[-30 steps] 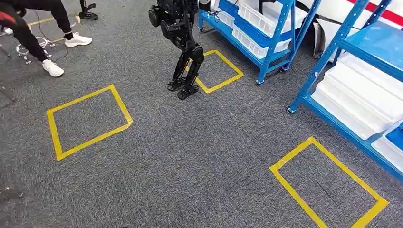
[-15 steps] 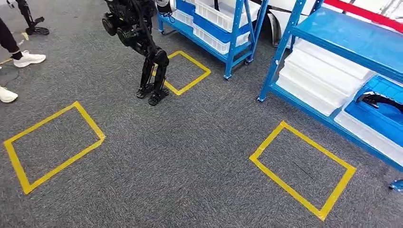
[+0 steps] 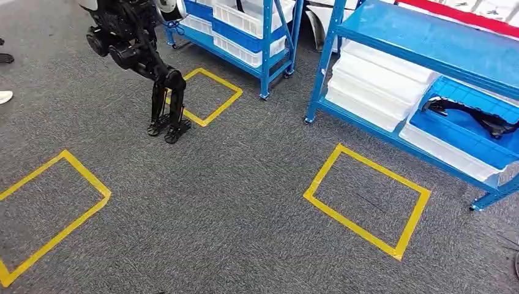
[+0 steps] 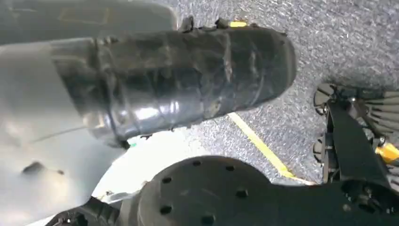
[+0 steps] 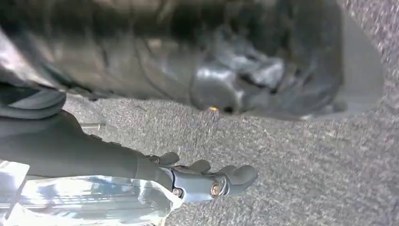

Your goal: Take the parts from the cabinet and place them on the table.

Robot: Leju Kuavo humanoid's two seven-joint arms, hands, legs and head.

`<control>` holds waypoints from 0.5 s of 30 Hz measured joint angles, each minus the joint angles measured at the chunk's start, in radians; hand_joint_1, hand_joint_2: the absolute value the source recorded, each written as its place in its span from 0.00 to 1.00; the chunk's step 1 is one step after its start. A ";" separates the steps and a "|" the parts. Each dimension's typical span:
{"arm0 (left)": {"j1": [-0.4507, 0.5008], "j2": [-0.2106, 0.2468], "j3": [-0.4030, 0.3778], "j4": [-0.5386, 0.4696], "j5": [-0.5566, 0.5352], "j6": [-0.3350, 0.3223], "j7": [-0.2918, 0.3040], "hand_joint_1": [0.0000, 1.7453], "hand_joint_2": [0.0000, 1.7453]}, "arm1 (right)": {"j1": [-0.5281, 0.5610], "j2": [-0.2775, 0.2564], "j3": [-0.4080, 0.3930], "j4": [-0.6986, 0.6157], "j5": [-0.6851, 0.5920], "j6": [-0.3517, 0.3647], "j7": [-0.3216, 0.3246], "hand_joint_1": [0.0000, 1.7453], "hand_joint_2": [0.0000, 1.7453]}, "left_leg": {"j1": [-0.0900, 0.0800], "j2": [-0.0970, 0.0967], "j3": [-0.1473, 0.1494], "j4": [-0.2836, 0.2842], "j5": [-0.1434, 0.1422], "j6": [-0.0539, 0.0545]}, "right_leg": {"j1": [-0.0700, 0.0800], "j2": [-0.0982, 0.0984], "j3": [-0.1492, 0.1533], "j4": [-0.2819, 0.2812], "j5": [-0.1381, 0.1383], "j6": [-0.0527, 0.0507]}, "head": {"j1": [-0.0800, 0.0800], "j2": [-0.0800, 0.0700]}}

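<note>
A long black part [image 3: 466, 114] lies in an open blue bin [image 3: 450, 139] on the low shelf of the near blue cabinet rack [image 3: 320, 73], at the right of the head view. White bins [image 3: 373, 86] sit beside it on the same shelf. In the right wrist view my right hand [image 5: 203, 181] hangs over the grey carpet, fingers loosely extended and holding nothing. In the left wrist view a blurred grey cover [image 4: 33, 141] of my left hand comes in at the edge; its fingers are hidden.
Another black robot [image 3: 144, 67] stands on the carpet at the upper left beside a yellow tape square [image 3: 205, 96]. A second blue rack [image 3: 245, 33] with white bins stands behind. More yellow squares [image 3: 367, 199] mark the floor in front of the near rack.
The whole picture has shifted left as the camera turned right. The near rack now stands further into view, and the blue bin with the black part shows more, though still cut off by the right edge.
</note>
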 joint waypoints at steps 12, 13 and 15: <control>0.008 0.024 0.000 0.000 0.000 0.000 0.005 0.00 0.00 | -0.002 0.008 0.000 0.000 0.000 0.000 0.003 0.00 0.00 | 0.013 -0.183 -0.034 0.009 0.036 -0.021 | -0.014 0.141 0.027 -0.017 0.002 -0.003 | -0.008 0.000; 0.007 0.024 0.000 0.000 0.000 0.000 0.008 0.00 0.00 | -0.005 0.008 0.000 0.000 0.000 0.000 0.003 0.00 0.00 | 0.015 -0.177 -0.032 -0.001 0.030 -0.016 | -0.015 0.156 0.022 -0.010 -0.001 0.004 | -0.005 0.000; 0.001 0.024 0.000 0.000 0.001 0.000 0.007 0.00 0.00 | 0.000 0.008 0.000 0.000 0.000 0.000 0.006 0.00 0.00 | 0.007 -0.158 -0.030 0.001 0.028 -0.003 | -0.022 0.176 0.018 -0.019 0.003 0.019 | -0.007 0.000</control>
